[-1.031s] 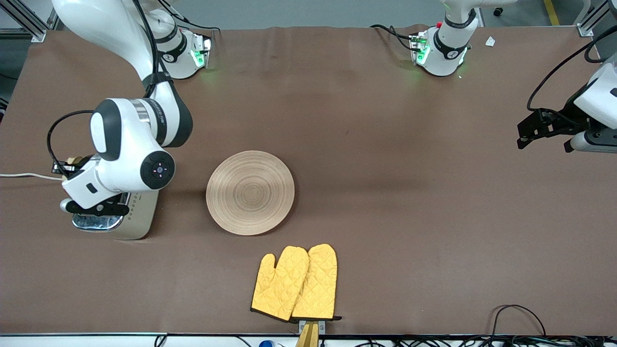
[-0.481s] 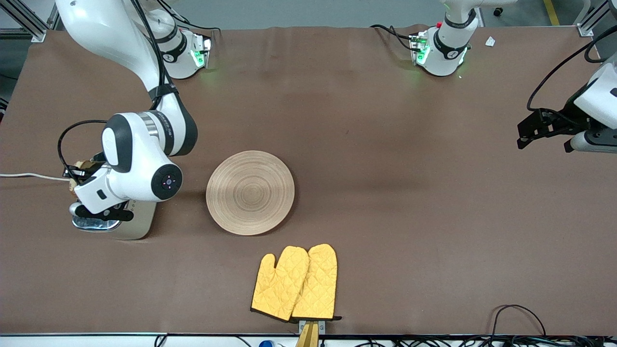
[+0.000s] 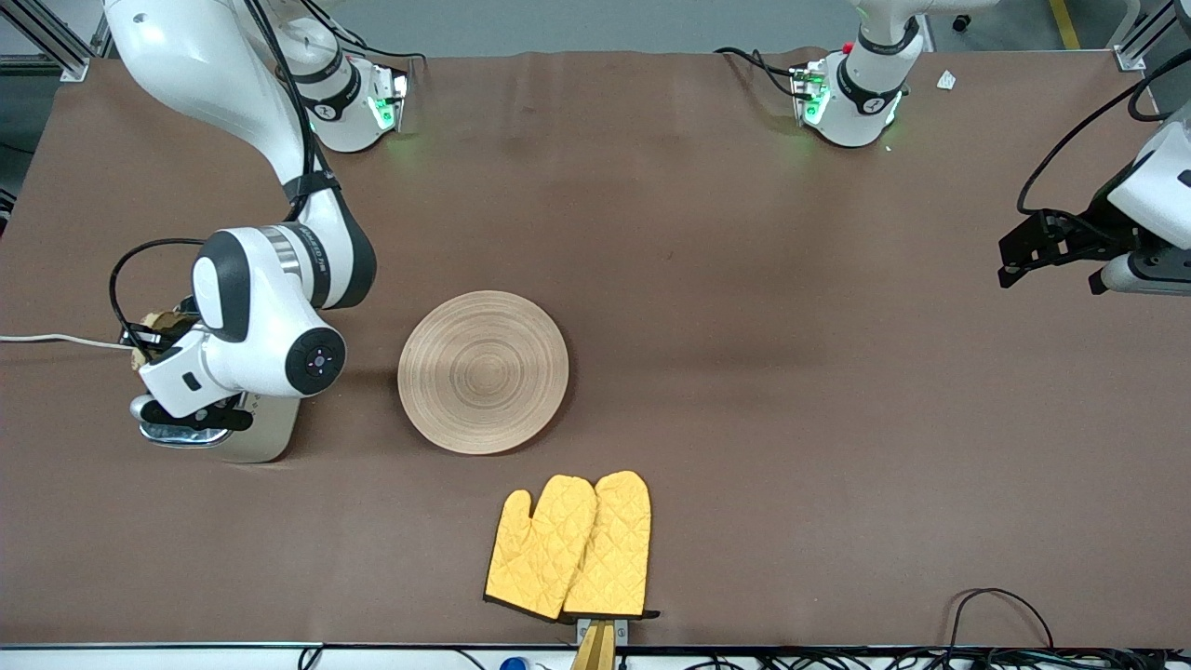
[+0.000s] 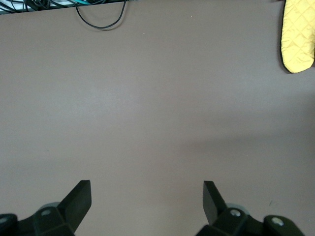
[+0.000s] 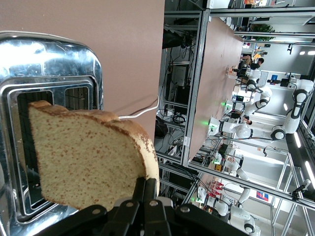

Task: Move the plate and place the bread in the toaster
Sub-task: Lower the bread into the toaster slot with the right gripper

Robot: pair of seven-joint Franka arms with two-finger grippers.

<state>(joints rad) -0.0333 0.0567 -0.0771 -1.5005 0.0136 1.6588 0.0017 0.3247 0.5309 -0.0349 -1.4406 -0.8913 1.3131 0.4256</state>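
Observation:
My right gripper is shut on the edge of the bread and holds it upright just over the toaster's chrome top and its slots. In the front view the right wrist covers most of the toaster at the right arm's end of the table, and only a bit of the bread shows. The round wooden plate lies bare beside the toaster, toward the table's middle. My left gripper is open and empty, and waits above the table at the left arm's end.
A pair of yellow oven mitts lies nearer to the front camera than the plate; one tip shows in the left wrist view. The toaster's white cord runs off the table's edge. Cables lie at the front edge.
My right wrist has shifted a little toward the plate and turned over the toaster, with the bread still in its grip. The left arm, plate and mitts have not moved.

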